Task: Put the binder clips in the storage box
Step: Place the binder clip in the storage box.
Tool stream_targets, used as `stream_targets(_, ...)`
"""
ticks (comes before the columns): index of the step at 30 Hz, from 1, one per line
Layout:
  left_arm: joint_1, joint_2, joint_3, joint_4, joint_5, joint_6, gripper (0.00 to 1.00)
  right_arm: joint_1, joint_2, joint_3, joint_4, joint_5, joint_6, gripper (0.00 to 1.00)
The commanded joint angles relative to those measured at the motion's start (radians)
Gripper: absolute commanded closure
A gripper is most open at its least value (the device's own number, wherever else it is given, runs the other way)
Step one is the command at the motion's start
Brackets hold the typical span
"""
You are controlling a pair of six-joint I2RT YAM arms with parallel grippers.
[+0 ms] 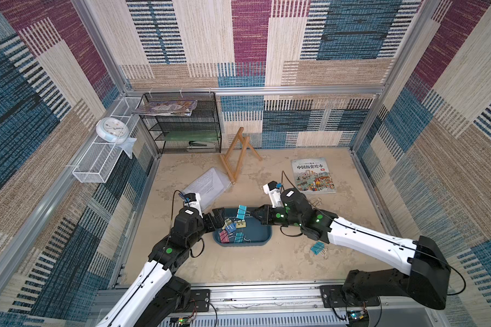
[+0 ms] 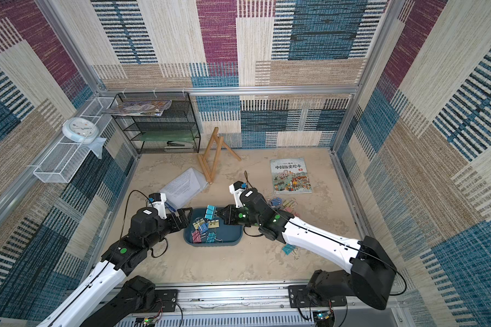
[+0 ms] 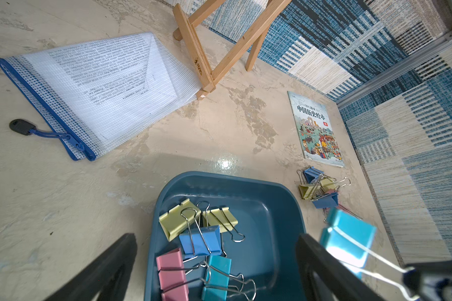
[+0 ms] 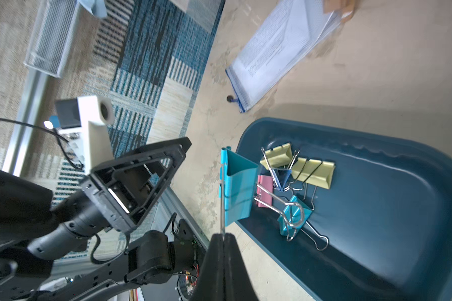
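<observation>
Left tool (image 1: 217, 218): jaws spread wide, nothing between them. It hangs at the left end of the storage box (image 1: 260, 230), and its fingers (image 3: 107, 263) show on either side of that end in the left wrist view.

The storage box sits mid-desk (image 1: 238, 266), between the two tools. Inside, toward its left half, is a heap of binder clips (image 1: 233, 230) in yellow, blue, pink and teal, with their wire handles tangled together.

A teal clip (image 4: 239, 187) hangs by one wire handle over the box. It appears raised above the heap.

Right tool (image 4: 223, 235): jaws pressed together on the tip of that wire handle. Only the wire is pinched; the clip body hangs free.

Outside the box, to the right:
- A loose teal clip (image 1: 318, 248) lies on the desk under the right arm.
- A small cluster (image 2: 284, 205) of blue, yellow and pink clips lies just in front of the picture book (image 2: 291, 175), partly hidden by the arm in both top views.
</observation>
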Motion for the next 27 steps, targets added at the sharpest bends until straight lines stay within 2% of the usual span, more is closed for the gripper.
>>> stream_targets(1, 0.001, -0.001, 0.010, -0.008, 0.017, 0.021, 0.01, 0.019, 0.101, 0.064, -0.017, -0.003, -0.027, 1.00)
stream_targets(11, 0.001, -0.001, 0.010, -0.022, 0.015, 0.034, 0.01, 0.028, 0.399, 0.302, -0.188, 0.070, -0.094, 1.00)
stream_targets(19, 0.001, -0.001, 0.004, -0.021, 0.011, 0.037, 0.01, 0.028, 0.501, 0.346, -0.232, 0.089, -0.101, 1.00)
stream_targets(23, 0.001, 0.001, 0.002, -0.016, 0.009, 0.036, 0.01, 0.028, 0.515, 0.340, -0.236, 0.096, -0.092, 0.89)
stream_targets(27, 0.001, 0.004, 0.002, -0.013, 0.014, 0.033, 0.01, 0.028, 0.507, 0.340, -0.240, 0.089, -0.093, 0.82)
